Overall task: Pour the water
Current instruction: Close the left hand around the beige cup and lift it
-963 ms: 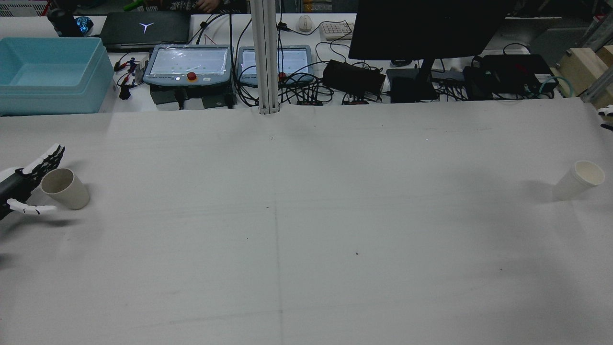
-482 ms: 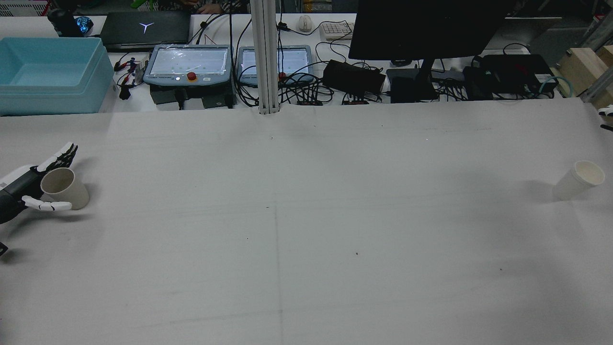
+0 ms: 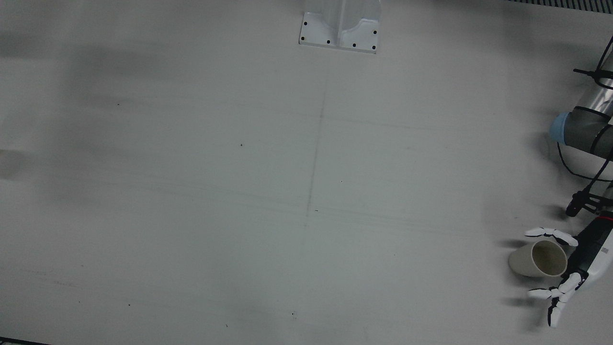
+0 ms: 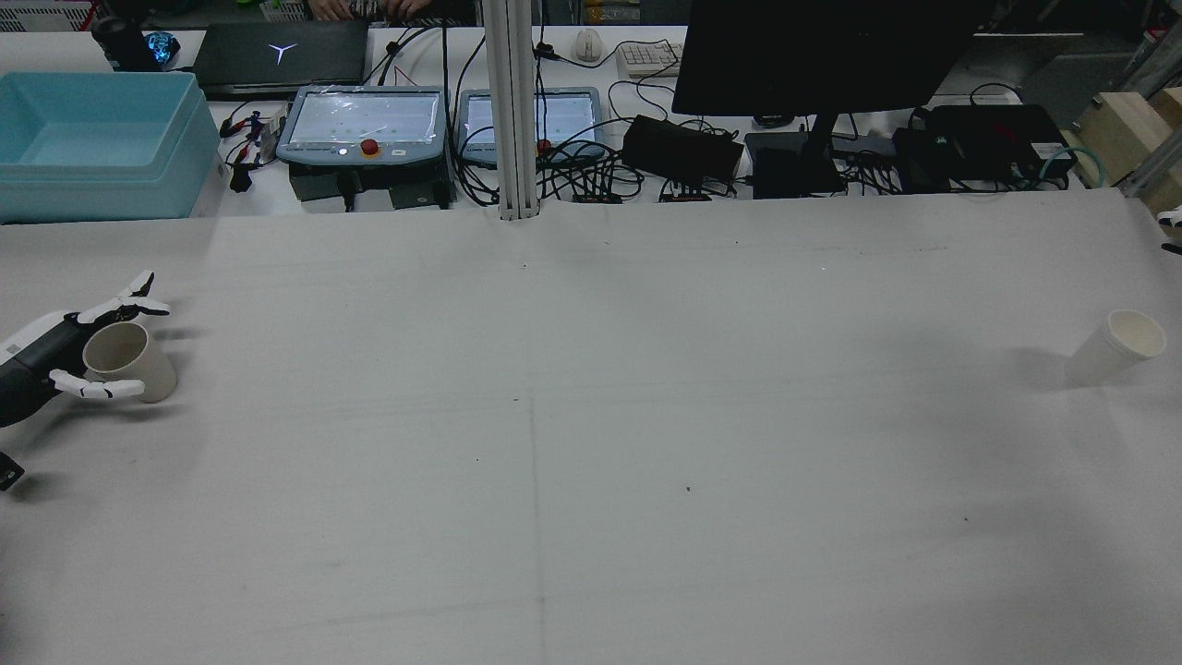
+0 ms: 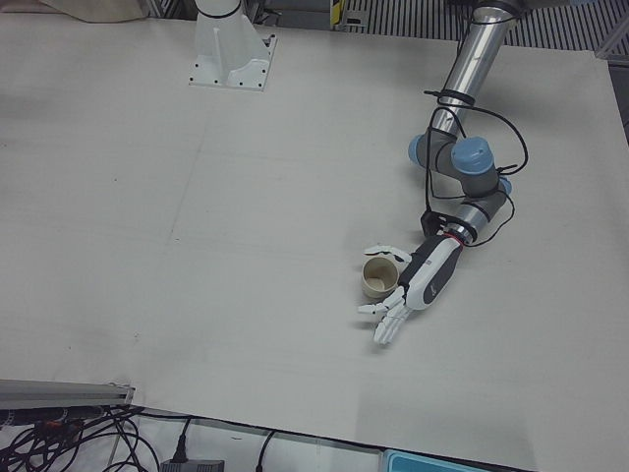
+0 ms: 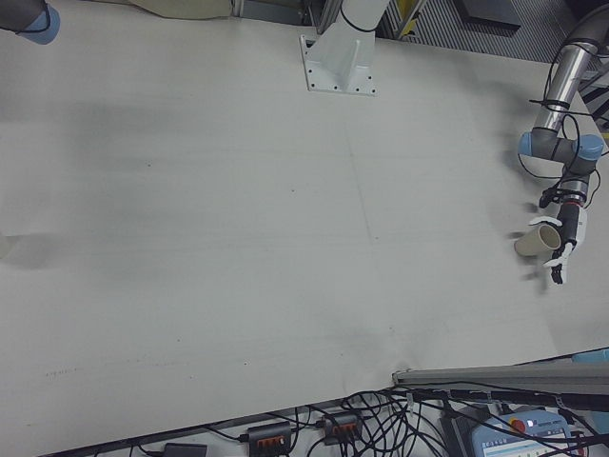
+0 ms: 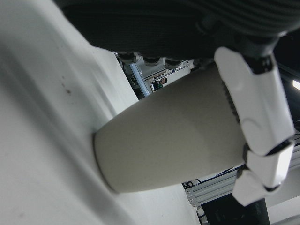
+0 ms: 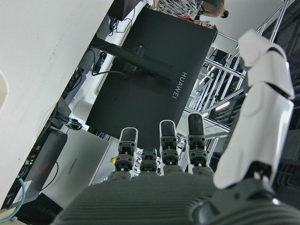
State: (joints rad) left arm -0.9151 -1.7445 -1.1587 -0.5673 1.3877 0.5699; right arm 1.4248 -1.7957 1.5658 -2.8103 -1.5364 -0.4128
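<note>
Cup (image 4: 129, 360) between open left hand (image 4: 69, 356) fingers

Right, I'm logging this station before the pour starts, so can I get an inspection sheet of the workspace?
Surface: white table, faint lines and specks, dry.
Job's things: beige cup standing far left; white cup standing far right.
Clutter: nothing seen on the work surface.
Robot hands: left robot hand open, fingers either side of the beige cup; right robot hand at the edge, fingers spread.
Cables: tangle beyond the far edge.
Surroundings: monitor, two pendants, blue bin.
</note>
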